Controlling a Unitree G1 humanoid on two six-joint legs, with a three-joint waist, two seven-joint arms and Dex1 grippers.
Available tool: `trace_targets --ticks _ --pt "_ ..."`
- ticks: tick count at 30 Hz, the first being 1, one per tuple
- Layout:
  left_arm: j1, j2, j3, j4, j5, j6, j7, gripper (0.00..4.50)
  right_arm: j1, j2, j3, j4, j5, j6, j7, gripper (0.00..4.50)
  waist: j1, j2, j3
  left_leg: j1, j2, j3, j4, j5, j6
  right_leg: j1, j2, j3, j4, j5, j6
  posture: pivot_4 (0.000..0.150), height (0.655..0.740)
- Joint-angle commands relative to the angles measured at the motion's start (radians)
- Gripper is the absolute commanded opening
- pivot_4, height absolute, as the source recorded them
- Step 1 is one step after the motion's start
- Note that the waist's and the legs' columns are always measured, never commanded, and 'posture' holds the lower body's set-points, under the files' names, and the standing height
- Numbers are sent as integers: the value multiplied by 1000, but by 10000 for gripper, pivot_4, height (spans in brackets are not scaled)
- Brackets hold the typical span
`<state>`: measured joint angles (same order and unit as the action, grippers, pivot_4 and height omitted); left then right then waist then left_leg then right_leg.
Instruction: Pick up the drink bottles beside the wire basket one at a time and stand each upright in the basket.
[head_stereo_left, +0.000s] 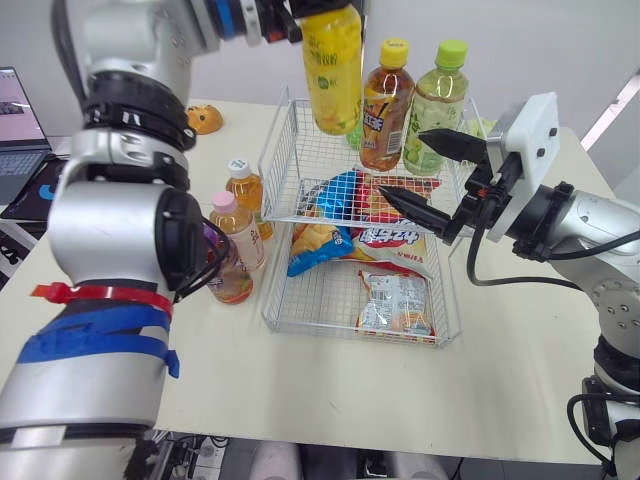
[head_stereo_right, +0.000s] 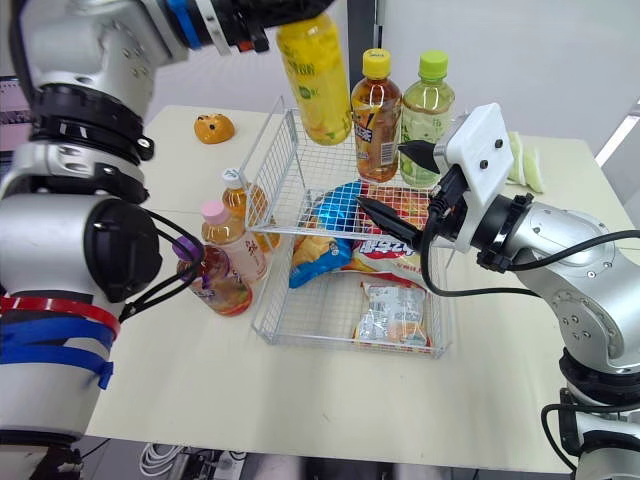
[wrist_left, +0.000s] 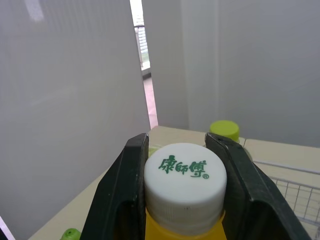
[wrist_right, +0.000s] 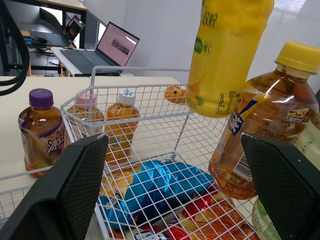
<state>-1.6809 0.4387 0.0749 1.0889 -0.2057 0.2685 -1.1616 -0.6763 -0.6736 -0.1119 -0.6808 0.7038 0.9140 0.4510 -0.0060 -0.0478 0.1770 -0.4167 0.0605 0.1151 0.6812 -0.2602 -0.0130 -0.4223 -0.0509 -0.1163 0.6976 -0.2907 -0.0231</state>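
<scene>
My left gripper (head_stereo_left: 287, 20) is shut on the white cap of a yellow drink bottle (head_stereo_left: 333, 70), which hangs upright above the back left of the wire basket (head_stereo_left: 276, 285). In the left wrist view both fingers (wrist_left: 125, 190) clamp that cap (wrist_left: 185, 172). An amber tea bottle (head_stereo_left: 385, 105) and a green-capped bottle (head_stereo_left: 435, 105) stand upright at the basket's back. Left of the basket stand a white-capped bottle (head_stereo_left: 247, 190), a pink-capped bottle (head_stereo_left: 238, 228) and a purple-capped bottle (head_stereo_left: 228, 272). My right gripper (head_stereo_left: 400, 162) is open over the basket's right side, holding nothing.
Snack packets lie in the basket: a blue one (head_stereo_left: 335, 195), a red one (head_stereo_left: 395, 235) and a clear one (head_stereo_left: 395, 303). A small orange toy (head_stereo_left: 204, 119) sits at the back left of the table. A laptop (head_stereo_left: 20, 130) is off to the left.
</scene>
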Motion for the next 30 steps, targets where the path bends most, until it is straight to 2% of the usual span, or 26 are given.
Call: trace_targets --ticks 1,8,13,19,23,27,30 --pt "-27 -5 16 16 8 -72 13 13953 -2 -20 -51 -54 32 21 -24 45000 0 0 0 0 0 0 0 0 0 0 0 0 0 0 0 1500 7400" --pt "-6 -36 33 93 27 -163 64 13953 2 -39 -72 -84 74 59 -50 45000 4 0 0 -1 0 0 0 0 0 0 0 0 -1 0 0 1500 7400" --pt "5 -43 32 112 31 -173 51 13953 -1 -47 -76 -97 95 73 -67 45000 2 0 0 0 0 0 0 0 0 0 0 0 0 0 0 1500 7400" --pt "4 -31 35 114 37 -173 46 32596 2 -51 -77 -95 115 67 -68 45000 3 0 0 0 0 0 0 0 0 0 0 0 0 0 0 1500 7400" --pt "12 27 50 96 31 -160 43 44514 -6 -52 -56 -75 110 47 -45 45000 -1 0 0 0 0 0 0 0 0 0 0 0 0 0 0 1500 7400" --pt "51 125 82 71 15 -128 53 44514 -18 -47 -36 -50 107 24 -18 45000 -11 1 0 1 0 0 0 0 0 0 1 0 0 0 0 1500 7400" --pt "174 248 135 -48 -24 -83 37 44514 -44 -37 -3 0 105 -10 40 45000 -20 2 -1 2 0 0 0 0 0 0 1 1 1 0 0 1500 7400"
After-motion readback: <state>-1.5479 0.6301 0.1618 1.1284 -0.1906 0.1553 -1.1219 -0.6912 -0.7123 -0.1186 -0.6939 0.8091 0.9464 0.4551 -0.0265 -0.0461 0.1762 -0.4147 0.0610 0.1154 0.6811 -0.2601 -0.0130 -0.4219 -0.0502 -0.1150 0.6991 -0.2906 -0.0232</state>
